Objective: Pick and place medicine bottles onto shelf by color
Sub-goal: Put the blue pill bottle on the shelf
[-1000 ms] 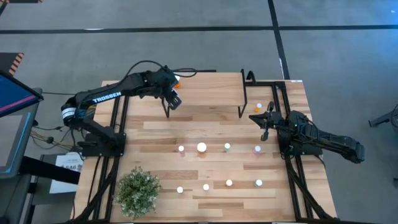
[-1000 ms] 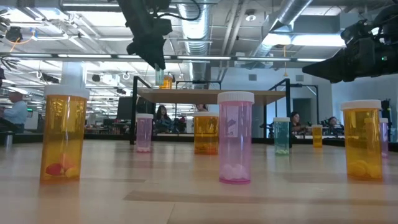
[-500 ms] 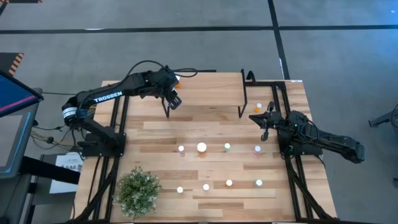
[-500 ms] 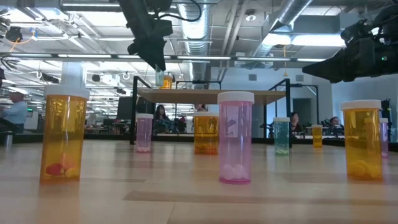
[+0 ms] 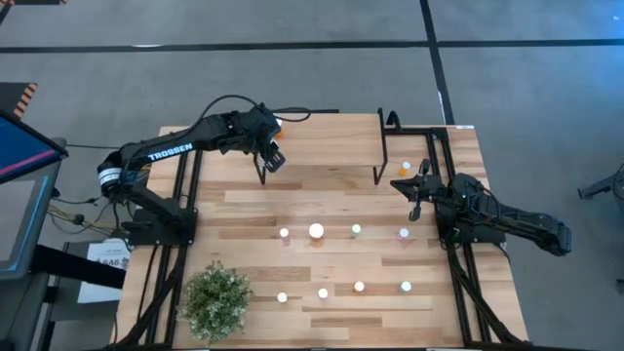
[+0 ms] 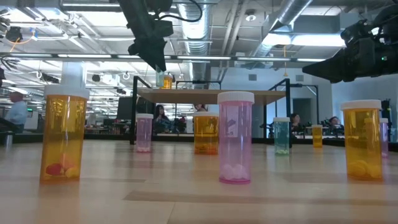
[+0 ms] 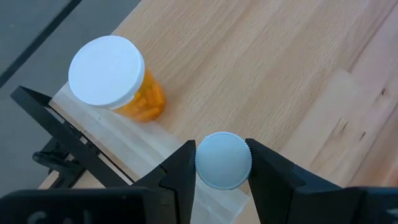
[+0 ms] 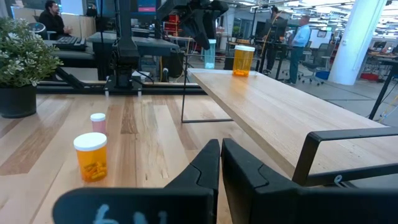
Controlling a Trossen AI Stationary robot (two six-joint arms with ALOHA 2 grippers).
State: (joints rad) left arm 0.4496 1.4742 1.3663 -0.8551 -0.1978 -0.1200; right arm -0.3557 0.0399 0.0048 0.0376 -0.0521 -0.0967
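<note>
My left gripper (image 5: 274, 156) is over the left end of the shelf (image 6: 211, 95) and is shut on a teal medicine bottle (image 8: 209, 55) with a white cap. An orange medicine bottle (image 7: 118, 81) stands beside it on the shelf's light wood plank. Whether the teal bottle's bottom touches the plank, I cannot tell. More orange, pink and teal medicine bottles stand on the table in two rows, among them a pink one (image 6: 236, 137). My right gripper (image 5: 413, 187) waits shut at the table's right side, with a small orange bottle (image 5: 405, 168) near it. My left gripper pinches the teal bottle's white cap (image 7: 222, 160) between its two fingers, one on each side of the cap's rim. The fingers slant down from above. The bottle stays upright below them, at the shelf's left end.
A potted plant (image 5: 216, 300) stands at the table's near left corner. Black frame rails run along both sides of the table. The rest of the shelf plank (image 8: 273, 106) to the right of the two bottles is bare. People sit in the room behind.
</note>
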